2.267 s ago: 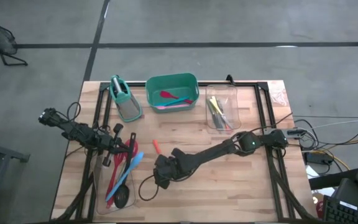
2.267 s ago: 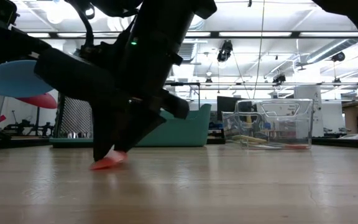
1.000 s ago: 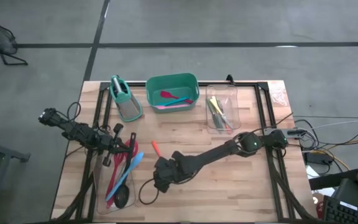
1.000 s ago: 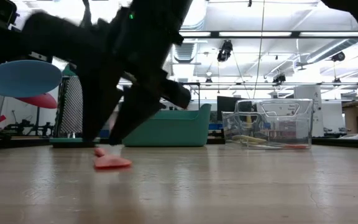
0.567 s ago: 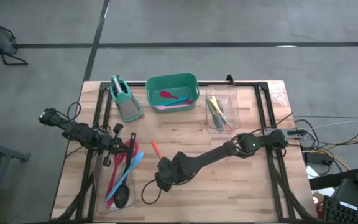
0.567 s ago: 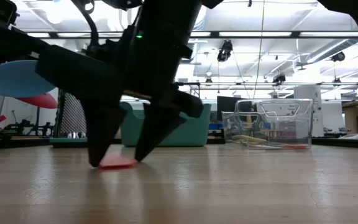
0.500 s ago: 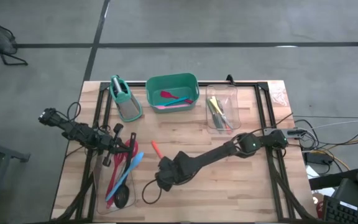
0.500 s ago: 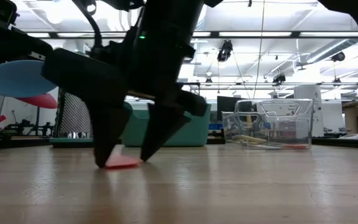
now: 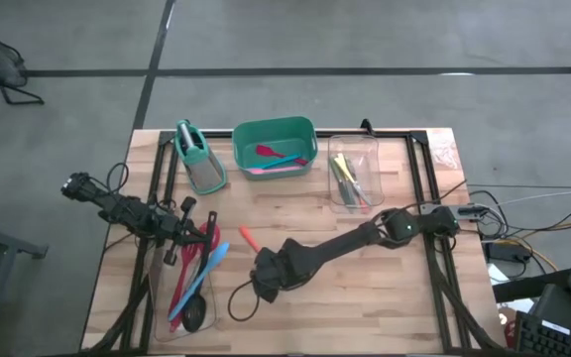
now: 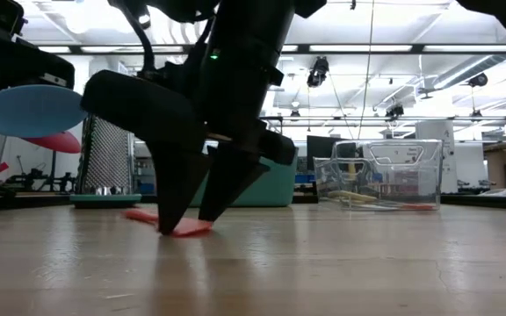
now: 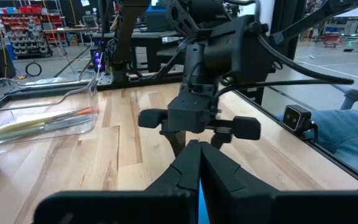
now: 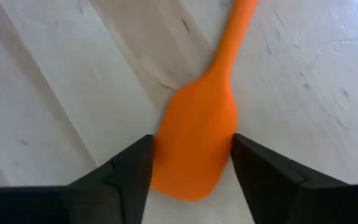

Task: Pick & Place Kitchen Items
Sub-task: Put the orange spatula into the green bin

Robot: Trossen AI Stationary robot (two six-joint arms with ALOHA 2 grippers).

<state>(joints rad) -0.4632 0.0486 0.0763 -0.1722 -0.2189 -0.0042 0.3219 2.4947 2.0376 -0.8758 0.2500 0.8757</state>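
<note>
An orange spatula (image 9: 249,237) lies flat on the wooden table, left of the middle. My right gripper (image 12: 192,177) points steeply down over the spatula's blade (image 10: 183,227), with its fingers closed in on the blade's two sides. The handle (image 12: 232,31) runs away from the fingers along the table. My left gripper (image 11: 198,165) is shut and holds nothing. It waits level at the table's left, above a clear bin (image 9: 163,317) that holds red and blue spatulas and a black ladle. My right gripper has the spatula's blade (image 12: 194,134) between its two fingers (image 12: 126,177), one finger against each long edge. The fingers come from above, slanting steeply down, and lie across the blade near its free end. The spatula lies flat on the table.
Along the far edge stand a metal grater with a teal handle (image 9: 198,159), a green tub (image 9: 303,127) with pink, red and blue utensils, and a clear bin (image 9: 353,149) with yellow-handled tools. Bare table lies near the front right (image 9: 365,307).
My right gripper has stayed low over the spatula's blade, opening and then closing in on the blade. The blade has been nudged a little along the table.
</note>
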